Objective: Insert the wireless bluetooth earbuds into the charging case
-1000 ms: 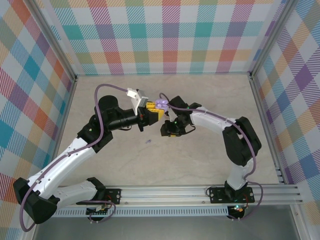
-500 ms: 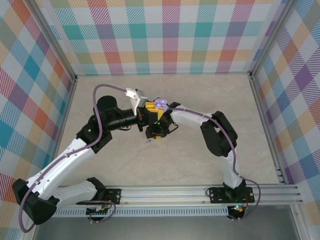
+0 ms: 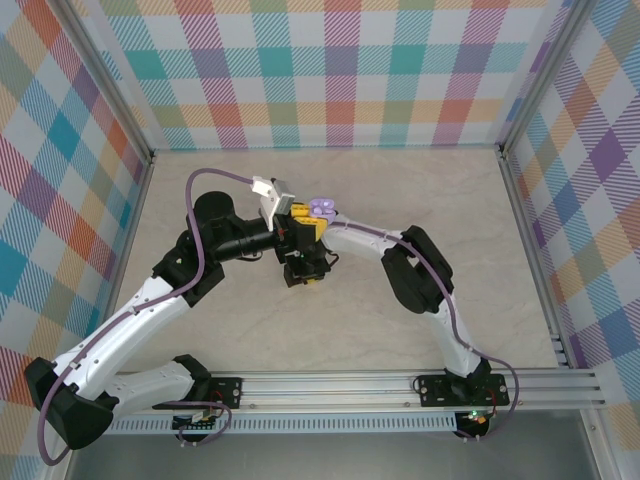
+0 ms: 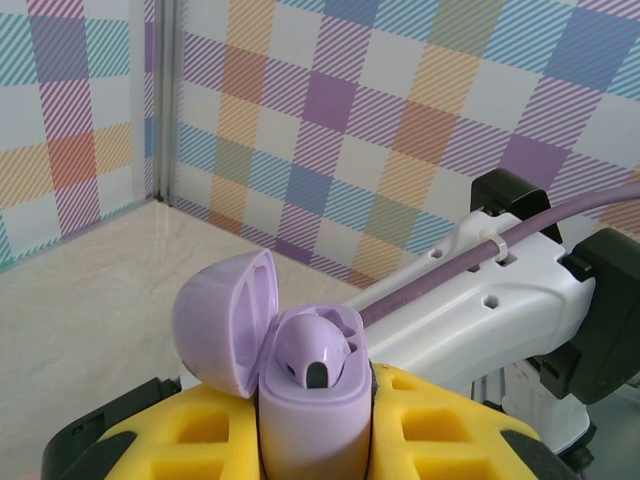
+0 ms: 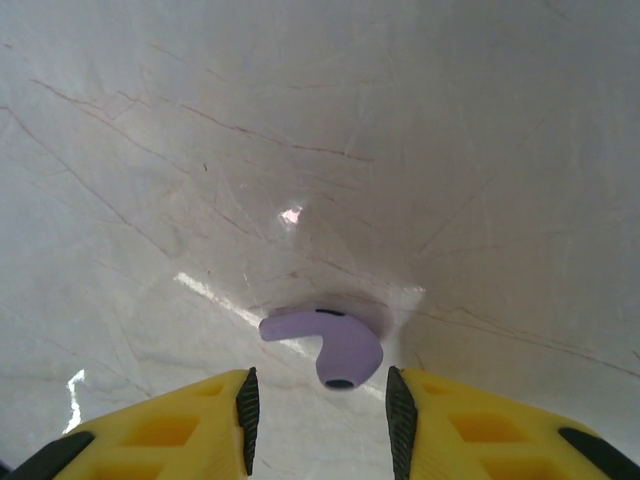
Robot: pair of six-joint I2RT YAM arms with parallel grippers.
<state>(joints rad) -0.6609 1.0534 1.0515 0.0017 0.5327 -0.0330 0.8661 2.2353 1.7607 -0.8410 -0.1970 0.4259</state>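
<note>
Count:
- 1 small lilac stemmed plastic earbud, loose on the pale marble-look table.
- 1 lilac plastic charging case. The rounded lilac shape in its socket is a second bud.
- 2 white-and-black robot arms: left arm, right arm.
- 2 yellow-fingered grippers: left gripper, right gripper.
- 2 purple cables, one per arm.

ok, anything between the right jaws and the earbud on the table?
Nothing visible. The lilac earbud lies on bare table, and the right gripper hangs just over it, jaws open and lined up on it.
</note>
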